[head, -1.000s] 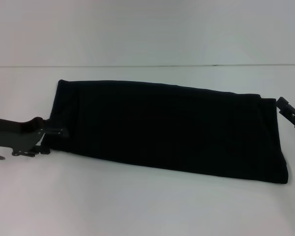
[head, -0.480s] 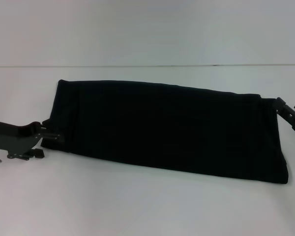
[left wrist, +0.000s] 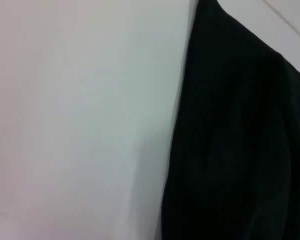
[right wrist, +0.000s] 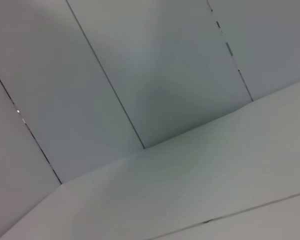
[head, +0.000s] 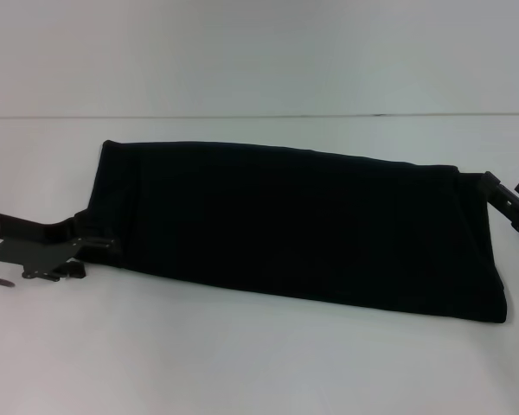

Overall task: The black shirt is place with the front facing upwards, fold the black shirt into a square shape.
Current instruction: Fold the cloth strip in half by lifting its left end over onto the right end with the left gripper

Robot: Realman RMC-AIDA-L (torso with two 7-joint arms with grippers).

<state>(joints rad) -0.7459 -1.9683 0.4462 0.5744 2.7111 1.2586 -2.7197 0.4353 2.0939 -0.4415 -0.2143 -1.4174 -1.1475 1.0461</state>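
- Two grippers sit at opposite short ends of the shirt (head: 298, 225), which lies on the white table (head: 242, 363) as a long dark band running from the left, farther side to the right, nearer side.
- The shirt looks already folded lengthwise; no lettering or sleeves show, so I judge the remaining step is to bring the ends together into a square.
- The left gripper (head: 99, 239) is low on the table, its tips touching the shirt's left end, probably to catch that edge. Its fingers are spread, not pinched on cloth.
- The left wrist view shows only the shirt (left wrist: 240, 140) edge beside bare table (left wrist: 75, 125), no fingers.
- The right gripper (head: 512, 197) is just beside the shirt's right, far corner; its two prongs stand apart with nothing between them, so it looks spread and empty.
- The right wrist view shows only pale wall panels (right wrist: 115, 65) and surface, no cloth.
- Nothing else lies on the table to block a fold; the only hindrance I foresee is the shirt's limp layers slipping apart when lifted.
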